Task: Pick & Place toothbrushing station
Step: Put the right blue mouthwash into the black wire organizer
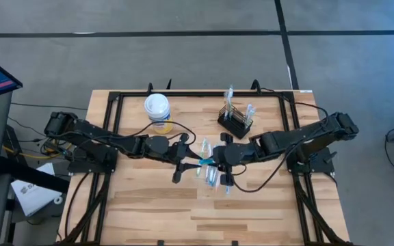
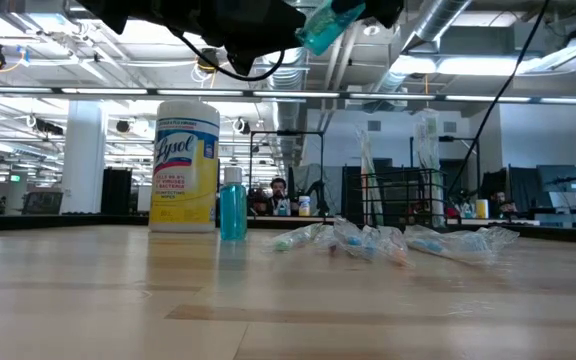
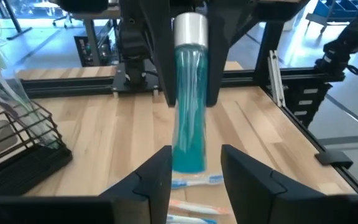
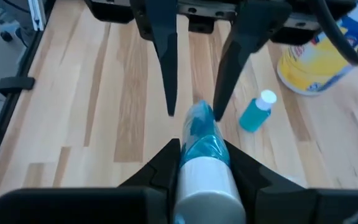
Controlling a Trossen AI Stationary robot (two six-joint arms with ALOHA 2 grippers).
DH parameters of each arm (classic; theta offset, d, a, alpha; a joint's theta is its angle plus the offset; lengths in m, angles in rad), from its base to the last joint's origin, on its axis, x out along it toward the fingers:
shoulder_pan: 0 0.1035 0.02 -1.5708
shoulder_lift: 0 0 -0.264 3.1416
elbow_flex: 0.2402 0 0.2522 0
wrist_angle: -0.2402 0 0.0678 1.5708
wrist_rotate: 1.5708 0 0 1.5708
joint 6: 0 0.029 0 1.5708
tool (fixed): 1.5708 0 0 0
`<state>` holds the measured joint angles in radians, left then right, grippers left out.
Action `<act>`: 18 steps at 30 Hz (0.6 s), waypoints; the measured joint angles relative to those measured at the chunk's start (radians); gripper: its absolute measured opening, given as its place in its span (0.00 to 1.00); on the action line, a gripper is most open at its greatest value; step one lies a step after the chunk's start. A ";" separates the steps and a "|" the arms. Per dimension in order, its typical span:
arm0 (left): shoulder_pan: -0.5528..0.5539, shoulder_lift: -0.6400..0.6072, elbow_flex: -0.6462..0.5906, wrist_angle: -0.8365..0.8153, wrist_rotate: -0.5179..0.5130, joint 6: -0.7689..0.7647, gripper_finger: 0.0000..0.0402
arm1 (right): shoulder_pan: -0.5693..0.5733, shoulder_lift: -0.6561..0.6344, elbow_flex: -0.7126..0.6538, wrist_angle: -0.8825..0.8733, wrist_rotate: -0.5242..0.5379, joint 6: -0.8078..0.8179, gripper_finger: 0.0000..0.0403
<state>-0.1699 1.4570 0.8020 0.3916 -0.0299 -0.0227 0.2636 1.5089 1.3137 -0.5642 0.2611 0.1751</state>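
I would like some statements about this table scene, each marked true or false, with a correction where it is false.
1. The right gripper is shut on the teal tube with a silver cap. True.
2. The left gripper is clamped on the teal tube. False: its fingers stand open on either side of the tube.
3. The black wire caddy holds upright wrapped items. True.
4. The yellow wipes canister lies on its side. False: it stands upright with its white lid on top.
5. A small teal bottle stands near the canister. True.
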 joint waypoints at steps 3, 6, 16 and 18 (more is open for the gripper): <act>0.000 0.000 -0.001 -0.013 -0.018 -0.005 0.32 | -0.026 0.000 0.017 -0.056 -0.027 0.002 0.19; -0.003 0.000 -0.002 -0.017 0.005 -0.012 0.33 | -0.057 -0.001 0.019 -0.090 -0.028 0.017 0.19; -0.004 0.000 -0.002 -0.015 0.001 -0.013 0.33 | -0.132 -0.010 0.021 -0.211 -0.084 0.054 0.19; -0.006 0.000 -0.002 -0.015 0.001 -0.012 0.33 | -0.152 -0.010 0.020 -0.235 -0.089 0.054 0.19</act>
<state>-0.1760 1.4570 0.8001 0.3767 -0.0293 -0.0349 0.1114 1.4990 1.3342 -0.7991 0.1725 0.2295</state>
